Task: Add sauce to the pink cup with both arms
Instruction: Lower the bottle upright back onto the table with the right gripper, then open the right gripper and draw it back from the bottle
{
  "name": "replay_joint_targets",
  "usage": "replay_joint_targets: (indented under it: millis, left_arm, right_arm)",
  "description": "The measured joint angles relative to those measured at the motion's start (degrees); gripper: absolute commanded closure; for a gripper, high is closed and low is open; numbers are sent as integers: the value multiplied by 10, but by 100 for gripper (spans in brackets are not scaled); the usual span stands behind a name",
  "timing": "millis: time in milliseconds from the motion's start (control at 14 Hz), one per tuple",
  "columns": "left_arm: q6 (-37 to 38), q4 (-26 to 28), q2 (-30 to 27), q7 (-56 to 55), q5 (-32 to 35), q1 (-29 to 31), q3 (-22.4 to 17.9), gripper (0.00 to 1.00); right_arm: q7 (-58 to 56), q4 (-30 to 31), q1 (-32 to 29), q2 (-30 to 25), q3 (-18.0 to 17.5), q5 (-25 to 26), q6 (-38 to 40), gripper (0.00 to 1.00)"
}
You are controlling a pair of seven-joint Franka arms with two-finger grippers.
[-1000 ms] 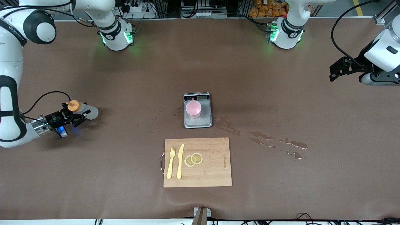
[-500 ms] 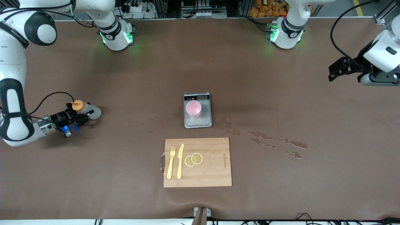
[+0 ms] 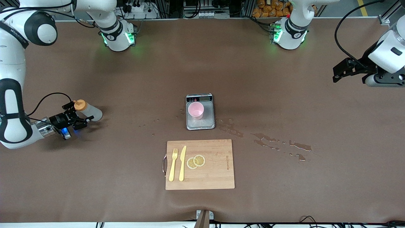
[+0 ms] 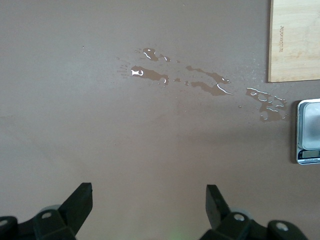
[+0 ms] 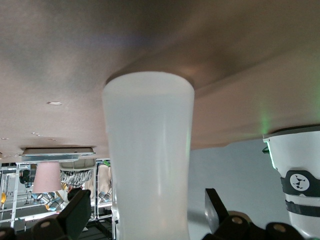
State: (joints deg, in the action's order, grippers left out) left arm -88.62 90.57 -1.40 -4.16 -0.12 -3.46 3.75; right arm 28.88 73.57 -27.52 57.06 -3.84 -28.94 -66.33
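Observation:
The sauce bottle (image 3: pixel 90 111), whitish with an orange cap, stands on the table at the right arm's end. My right gripper (image 3: pixel 79 115) is open, with a finger on each side of the bottle and a gap at both. In the right wrist view the bottle (image 5: pixel 148 155) fills the space between the fingers of the right gripper (image 5: pixel 147 202). The pink cup (image 3: pixel 196 110) stands on the grey scale (image 3: pixel 200 124) mid-table and shows small in the right wrist view (image 5: pixel 46 178). My left gripper (image 3: pixel 340 70) is open and empty, up over the table's left-arm end; its wrist view (image 4: pixel 148 200) shows the spilled liquid, the board's corner and the scale's edge.
A wooden cutting board (image 3: pixel 218 172) with a yellow fork, a yellow knife and lemon slices lies nearer the camera than the scale. Spilled liquid (image 3: pixel 269 141) spreads from the scale toward the left arm's end. The board (image 4: pixel 295 40) and scale (image 4: pixel 307 132) show in the left wrist view.
The right gripper, shut on the bottle a second ago, has opened and drawn back a little. The bottle now stands free. The left arm has barely moved.

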Motion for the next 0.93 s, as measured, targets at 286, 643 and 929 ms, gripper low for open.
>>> replay_joint_targets:
  millis: [286,643,929]
  left_arm:
    - [0,0,0,0,0,1,-2,0]
    - [0,-3,0,1,0,0,0,0]
    - [0,-5,-1,1,0,-1,2,0]
  right_arm:
    - [80,-61,0,-17,-1,1,56,0]
    - [114,-109,25,-59,-9,46,77,0]
    - [117,-117,40,-76,-9,72,76,0]
